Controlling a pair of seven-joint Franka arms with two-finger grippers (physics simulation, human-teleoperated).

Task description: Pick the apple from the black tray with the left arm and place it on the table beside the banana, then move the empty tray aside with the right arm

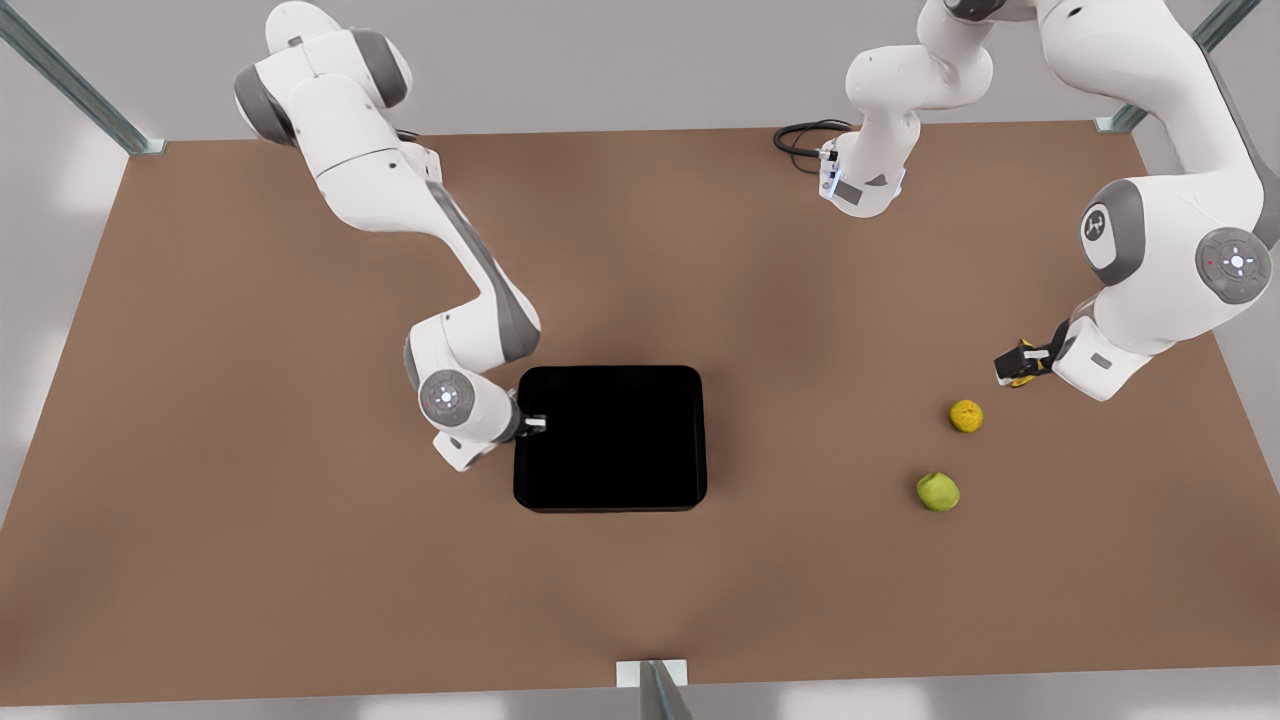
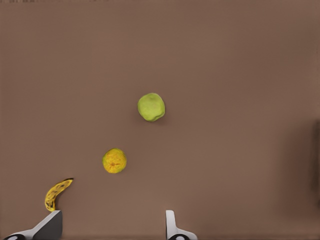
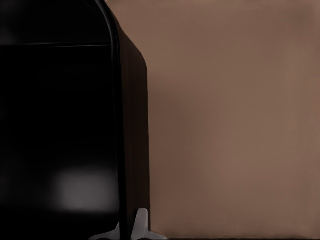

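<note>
Apple [image 1: 938, 491]: lies on the worktop [image 1: 300, 520] toward the front view's right, well apart from the tray; nothing touches it. In the left wrist view it [image 2: 151, 107] sits alone on bare brown surface.
Tray [image 1: 610, 438]: black, empty, flat on the worktop near the middle; its rim [image 3: 116, 100] runs through the right wrist view.
Banana [image 2: 56, 193]: seen in the left wrist view close beside one finger of the left gripper; in the front view mostly hidden behind that gripper.
Orange fruit [image 1: 965, 415]: bumpy, round, on the worktop between the banana and the apple, touching neither.
Left gripper [image 1: 1020, 364]: well above the worktop on the front view's right, over the banana's area; jaws apart and holding nothing, the two fingers [image 2: 171, 227] wide of each other in its wrist view.
Right gripper [image 1: 533, 424]: at the tray's edge on the front view's left, jaws clamped together on the rim, one finger inside the tray and one outside.
Cable [image 1: 803, 136]: black loop lying at the far edge of the worktop.
</note>
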